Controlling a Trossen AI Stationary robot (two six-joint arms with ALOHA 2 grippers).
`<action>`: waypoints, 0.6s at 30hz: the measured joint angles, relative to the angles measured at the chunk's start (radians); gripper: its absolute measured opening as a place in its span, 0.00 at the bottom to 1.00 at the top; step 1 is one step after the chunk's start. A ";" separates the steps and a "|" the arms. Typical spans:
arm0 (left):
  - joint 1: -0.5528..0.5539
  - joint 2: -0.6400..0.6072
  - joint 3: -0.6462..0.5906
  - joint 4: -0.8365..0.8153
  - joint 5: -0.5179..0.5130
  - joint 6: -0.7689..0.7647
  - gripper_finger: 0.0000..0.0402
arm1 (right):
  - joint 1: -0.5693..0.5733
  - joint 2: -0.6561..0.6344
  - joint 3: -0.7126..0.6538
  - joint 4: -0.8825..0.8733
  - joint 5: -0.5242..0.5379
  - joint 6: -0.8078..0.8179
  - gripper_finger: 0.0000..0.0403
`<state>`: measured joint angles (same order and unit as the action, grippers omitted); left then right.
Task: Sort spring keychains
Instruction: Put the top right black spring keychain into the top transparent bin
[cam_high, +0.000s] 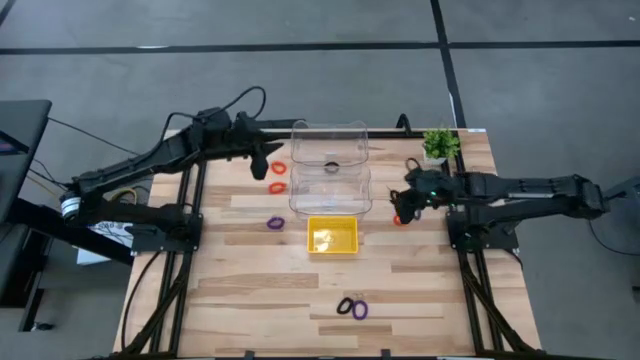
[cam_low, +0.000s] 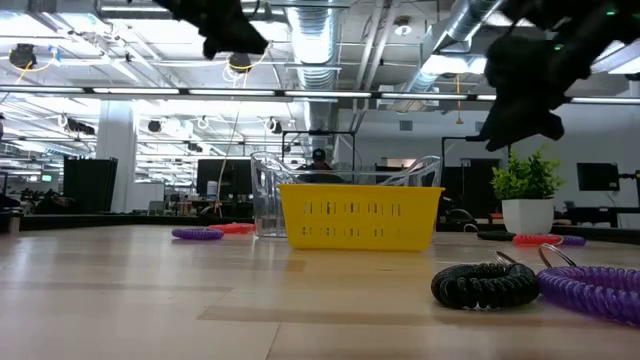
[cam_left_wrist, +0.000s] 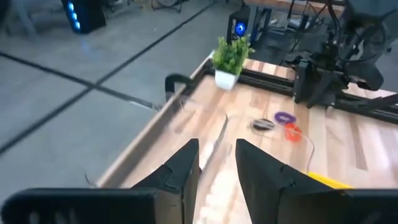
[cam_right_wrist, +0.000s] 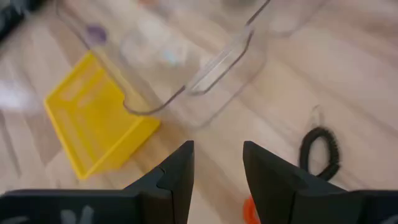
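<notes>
Spring keychains lie flat across the table. Two orange ones (cam_high: 278, 168) (cam_high: 277, 187) sit by my left gripper (cam_high: 262, 160), which hovers open above the table. A purple one (cam_high: 275, 223) lies left of the yellow tray (cam_high: 332, 236). A black one (cam_high: 345, 306) and a purple one (cam_high: 360, 310) rest near the near edge. My right gripper (cam_high: 405, 200) hangs open over an orange keychain (cam_high: 400, 219) (cam_right_wrist: 249, 211), with a black one (cam_right_wrist: 320, 152) (cam_high: 412, 163) beyond it. The left wrist view shows my left gripper (cam_left_wrist: 216, 168) open; the right wrist view shows my right gripper (cam_right_wrist: 217, 168) open.
Two clear plastic bins (cam_high: 330, 145) (cam_high: 330, 190) stand behind the yellow tray at mid-table. A small potted plant (cam_high: 438, 143) stands at the far right corner. Bare wood lies between the tray and the near pair of keychains.
</notes>
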<state>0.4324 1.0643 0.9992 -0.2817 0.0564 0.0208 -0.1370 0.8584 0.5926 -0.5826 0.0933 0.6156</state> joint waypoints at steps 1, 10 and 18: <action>0.000 -0.011 -0.020 0.005 0.000 -0.013 0.26 | -0.014 0.033 0.015 -0.011 -0.034 -0.016 0.32; 0.000 -0.068 -0.099 0.044 0.000 -0.066 0.26 | -0.110 0.283 0.066 -0.061 -0.117 -0.120 0.32; 0.000 -0.069 -0.099 0.057 0.000 -0.071 0.26 | -0.194 0.433 0.067 -0.080 -0.113 -0.131 0.32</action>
<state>0.4324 0.9951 0.9001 -0.2243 0.0563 -0.0505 -0.3313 1.2917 0.6594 -0.6629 -0.0196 0.4845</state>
